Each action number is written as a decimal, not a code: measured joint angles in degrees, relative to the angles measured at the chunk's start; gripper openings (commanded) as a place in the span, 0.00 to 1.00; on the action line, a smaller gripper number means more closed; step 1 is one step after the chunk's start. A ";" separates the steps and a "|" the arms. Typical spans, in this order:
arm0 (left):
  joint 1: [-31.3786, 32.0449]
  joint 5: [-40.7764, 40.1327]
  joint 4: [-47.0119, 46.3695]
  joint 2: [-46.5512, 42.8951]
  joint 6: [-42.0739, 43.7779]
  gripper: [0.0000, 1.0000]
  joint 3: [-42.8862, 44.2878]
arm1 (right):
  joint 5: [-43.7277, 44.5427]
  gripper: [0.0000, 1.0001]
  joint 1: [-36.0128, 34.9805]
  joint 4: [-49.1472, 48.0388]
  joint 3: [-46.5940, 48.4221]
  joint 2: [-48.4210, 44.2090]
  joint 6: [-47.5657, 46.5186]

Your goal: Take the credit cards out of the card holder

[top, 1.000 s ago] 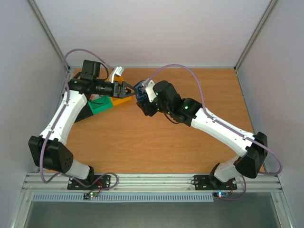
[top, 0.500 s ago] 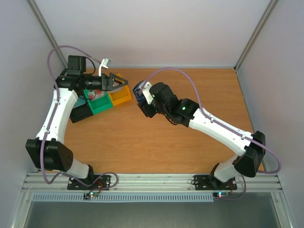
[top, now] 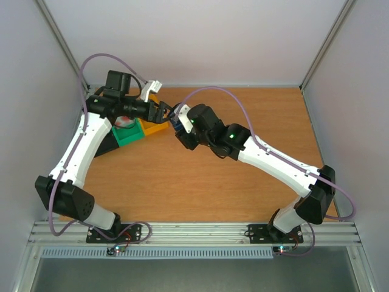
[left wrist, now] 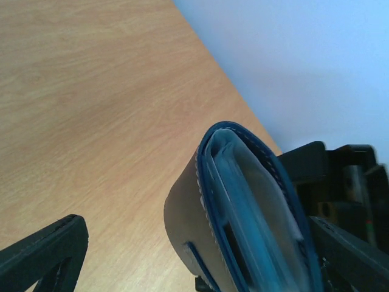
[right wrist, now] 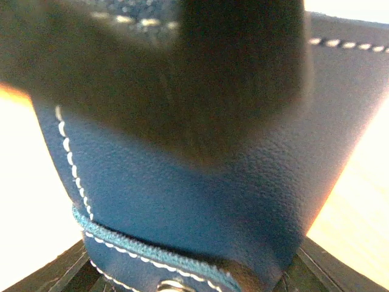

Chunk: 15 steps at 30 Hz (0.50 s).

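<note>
Green bin and yellow bin are seen at the table's far left. Left gripper is held just beside them, fingers spread wide, card holder between them; contact cannot be told. Holder is pinched above the table by right gripper. Pale blue inner layers are seen; cards cannot be told apart.

I'm holding my left arm bent at the elbow and angling inward along the far left, wrist lying level. Its left gripper is standing wide, with fingers spreading to either side of the card holder. My right arm is slanting in from the right, and the right gripper is clamping that card holder, facing the left one nearly tip to tip.
</note>
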State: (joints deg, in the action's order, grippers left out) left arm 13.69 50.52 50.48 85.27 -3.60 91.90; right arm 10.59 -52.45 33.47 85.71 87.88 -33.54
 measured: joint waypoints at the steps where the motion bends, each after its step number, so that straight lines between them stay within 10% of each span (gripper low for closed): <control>1: 0.57 -0.35 0.11 0.26 0.22 0.92 -0.22 | -0.11 0.58 -0.24 0.00 0.31 0.11 -0.15; 4: 1.90 -1.11 0.35 0.61 1.03 0.72 -0.85 | -0.44 0.58 -0.50 -0.02 0.72 0.17 -0.61; 9: 2.67 -0.83 0.79 0.72 1.95 0.05 -0.90 | -0.70 0.58 -0.48 0.46 0.92 0.39 -1.14; 12: 2.82 -1.75 1.29 0.81 1.44 0.00 -0.87 | 0.07 0.65 -0.50 0.59 0.92 0.63 -1.31; 15: 2.78 -2.08 1.57 0.81 1.57 0.00 -0.92 | -0.33 0.97 -0.48 0.61 0.81 0.52 -1.73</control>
State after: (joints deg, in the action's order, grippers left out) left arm 16.47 48.45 52.05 86.08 -2.02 90.98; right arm 10.26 -52.93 34.09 86.52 88.40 -35.27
